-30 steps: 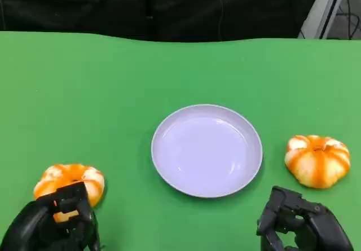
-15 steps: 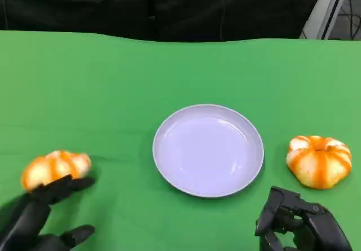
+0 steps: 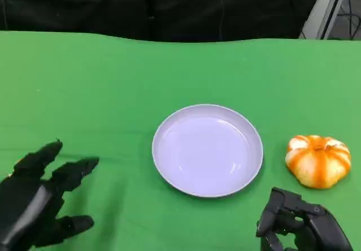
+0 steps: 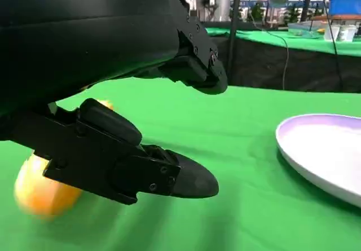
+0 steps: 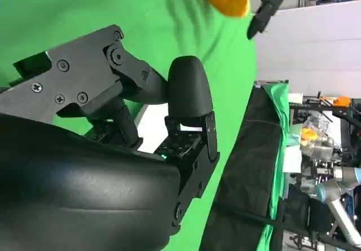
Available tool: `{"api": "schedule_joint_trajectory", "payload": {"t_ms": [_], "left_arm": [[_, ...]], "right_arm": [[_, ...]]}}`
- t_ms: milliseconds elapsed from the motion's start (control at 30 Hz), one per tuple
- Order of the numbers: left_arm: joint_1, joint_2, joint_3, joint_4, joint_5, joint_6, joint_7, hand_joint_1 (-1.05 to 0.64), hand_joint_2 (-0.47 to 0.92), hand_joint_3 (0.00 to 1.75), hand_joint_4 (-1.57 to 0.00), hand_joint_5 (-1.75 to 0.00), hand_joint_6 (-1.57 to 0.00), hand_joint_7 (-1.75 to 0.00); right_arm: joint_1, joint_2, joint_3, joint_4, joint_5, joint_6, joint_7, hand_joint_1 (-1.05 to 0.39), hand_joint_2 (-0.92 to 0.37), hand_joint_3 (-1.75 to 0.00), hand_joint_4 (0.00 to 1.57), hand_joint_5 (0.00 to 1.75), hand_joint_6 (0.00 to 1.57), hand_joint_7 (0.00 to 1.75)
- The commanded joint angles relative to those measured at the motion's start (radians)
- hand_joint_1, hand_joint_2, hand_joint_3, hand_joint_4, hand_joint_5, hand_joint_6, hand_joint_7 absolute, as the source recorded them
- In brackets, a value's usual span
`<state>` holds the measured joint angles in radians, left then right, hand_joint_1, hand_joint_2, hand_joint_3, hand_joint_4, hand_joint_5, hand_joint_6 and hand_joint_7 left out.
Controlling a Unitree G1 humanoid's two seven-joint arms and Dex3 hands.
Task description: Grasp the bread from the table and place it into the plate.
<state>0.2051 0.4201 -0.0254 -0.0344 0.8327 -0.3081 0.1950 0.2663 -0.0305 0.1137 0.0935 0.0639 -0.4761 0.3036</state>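
**Bread loose beside left hand, plate bare**

At lower left of the head view the left hand [image 3: 39,203] is seen with fingers spread, nothing held. A blurred orange bread [image 4: 39,192] is shown behind it in the left wrist view. The right hand [image 3: 299,225], lower right, is curled on nothing. A second bread [image 3: 317,161] lies right of the plate [image 3: 207,149].

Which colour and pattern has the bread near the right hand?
The bread is orange with pale cream stripes, best seen in the head view.
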Motion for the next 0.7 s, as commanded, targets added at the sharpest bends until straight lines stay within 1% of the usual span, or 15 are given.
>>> {"api": "schedule_joint_trajectory", "payload": {"t_ms": [33, 200, 333, 467, 633, 700], "left_arm": [[-0.007, 0.023, -0.017, 0.009, 0.001, 0.011, 0.019, -0.72, 0.92, 0.19, -0.17, -0.04, -0.47, -0.01], [-0.001, 0.031, -0.028, 0.007, 0.002, 0.016, 0.023, -0.72, 0.92, 0.19, -0.18, -0.04, -0.47, -0.01], [0.002, 0.03, -0.026, -0.016, -0.009, 0.021, 0.012, -0.72, 0.92, 0.19, -0.19, -0.04, -0.47, -0.01], [0.01, 0.033, -0.024, -0.048, -0.01, 0.03, 0.0, -0.75, 0.92, 0.24, -0.18, -0.03, -0.46, 0.0], [0.012, 0.036, -0.026, -0.054, -0.011, 0.036, -0.001, -0.75, 0.92, 0.25, -0.18, -0.02, -0.46, 0.0], [0.024, 0.042, -0.004, -0.111, -0.013, 0.067, -0.032, -0.74, 0.92, 0.23, -0.2, -0.03, -0.46, 0.0]], "right_arm": [[0.001, -0.008, -0.006, -0.004, 0.016, 0.002, -0.002, -0.14, -0.67, -1.02, 0.76, 1.75, 0.7, 1.53], [-0.001, -0.007, -0.006, 0.003, 0.015, -0.009, -0.001, -0.14, -0.67, -1.02, 0.76, 1.75, 0.71, 1.52], [-0.004, -0.009, -0.007, 0.002, 0.016, -0.002, -0.001, -0.14, -0.67, -1.02, 0.76, 1.75, 0.71, 1.52], [-0.005, -0.009, -0.008, 0.003, 0.019, 0.0, 0.002, -0.14, -0.67, -1.03, 0.77, 1.75, 0.71, 1.52], [-0.005, -0.01, -0.008, 0.004, 0.02, -0.001, 0.002, -0.14, -0.67, -1.03, 0.77, 1.75, 0.71, 1.52], [-0.002, -0.008, -0.006, -0.003, 0.022, 0.009, 0.002, -0.14, -0.66, -1.03, 0.77, 1.75, 0.71, 1.52]]}}
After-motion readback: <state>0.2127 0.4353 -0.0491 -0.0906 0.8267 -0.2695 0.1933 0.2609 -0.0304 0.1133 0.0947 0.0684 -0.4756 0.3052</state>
